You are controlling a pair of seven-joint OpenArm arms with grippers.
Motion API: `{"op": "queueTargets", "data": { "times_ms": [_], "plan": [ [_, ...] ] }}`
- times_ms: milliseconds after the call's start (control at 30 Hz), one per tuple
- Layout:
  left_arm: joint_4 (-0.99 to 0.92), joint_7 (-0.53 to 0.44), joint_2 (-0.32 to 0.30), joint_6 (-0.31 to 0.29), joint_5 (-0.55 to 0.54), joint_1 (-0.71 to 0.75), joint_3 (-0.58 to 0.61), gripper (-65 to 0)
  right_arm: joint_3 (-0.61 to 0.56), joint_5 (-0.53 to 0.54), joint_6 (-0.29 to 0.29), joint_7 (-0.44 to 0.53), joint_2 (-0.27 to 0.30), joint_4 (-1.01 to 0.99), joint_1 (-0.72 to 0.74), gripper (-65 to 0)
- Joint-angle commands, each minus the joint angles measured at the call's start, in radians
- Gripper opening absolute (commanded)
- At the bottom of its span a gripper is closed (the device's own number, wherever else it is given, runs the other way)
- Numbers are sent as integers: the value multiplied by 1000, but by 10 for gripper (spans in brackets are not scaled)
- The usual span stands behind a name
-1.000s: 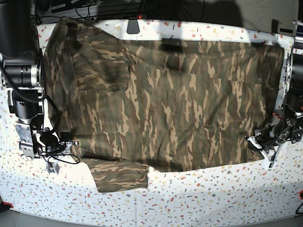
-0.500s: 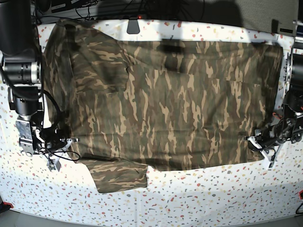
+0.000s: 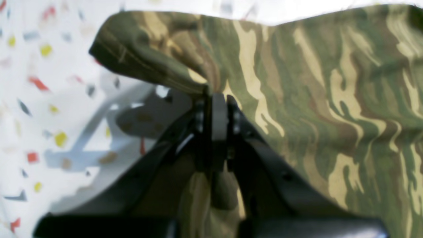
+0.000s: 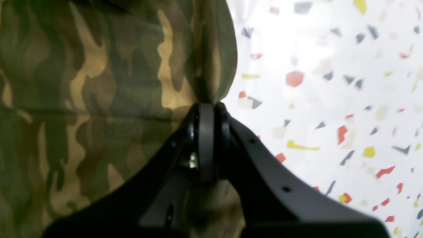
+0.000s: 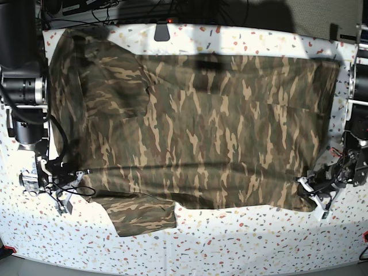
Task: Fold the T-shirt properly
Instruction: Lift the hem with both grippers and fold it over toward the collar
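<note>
Along the T-shirt's (image 5: 195, 126) near edge, my left pincer (image 5: 313, 192) and right pincer (image 5: 72, 181) each pinch a corner. The shirt's long axis runs between them, its body lying beyond on the counter (image 5: 241, 247).

Blurry T-shirt (image 3: 297, 99) cloth, cut off at right edge of left wrist view. Speckled table (image 4: 330, 66) fuzzy, upper right of right wrist view.

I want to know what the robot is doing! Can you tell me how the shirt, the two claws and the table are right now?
T-shirt: partly folded, far side turned in, near edge pinched at two corners.
Left gripper: shut on the T-shirt's corner, cloth bunched at the tips.
Right gripper: shut on the T-shirt's edge.
Table: speckled white, the T-shirt lying on it.
</note>
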Motion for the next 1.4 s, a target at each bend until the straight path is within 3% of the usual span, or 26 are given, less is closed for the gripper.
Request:
{"op": "queueTargets", "data": {
  "times_ms": [0, 167, 400, 667, 900, 1067, 1367],
  "plan": [
    [31, 4, -24, 0, -10, -33, -1, -650, 2, 3, 7, 15, 17, 40, 34, -650],
    [69, 84, -56, 0, -22, -24, -1, -650, 2, 4, 41, 3, 30, 165, -23, -650],
    [95, 193, -117, -1, -205, -2, -2, -650, 2, 3, 48, -3, 38, 399, -196, -650],
    [410, 311, -226, -3, -300, 203, -15, -650, 2, 3, 28, -27, 100, 737, -413, -650],
    [692, 409, -248, -3, -327, 417, -252, -650, 2, 3, -43, -65, 184, 920, -549, -650],
    [862, 523, -248, -4, -406, 553, -436, -650, 2, 3, -50, -101, 221, 1021, -618, -650],
    [1000, 583, -257, -4, -412, 733, -501, -650, 15, 2, -51, -167, 232, 1149, -718, -650]
  ]
}}
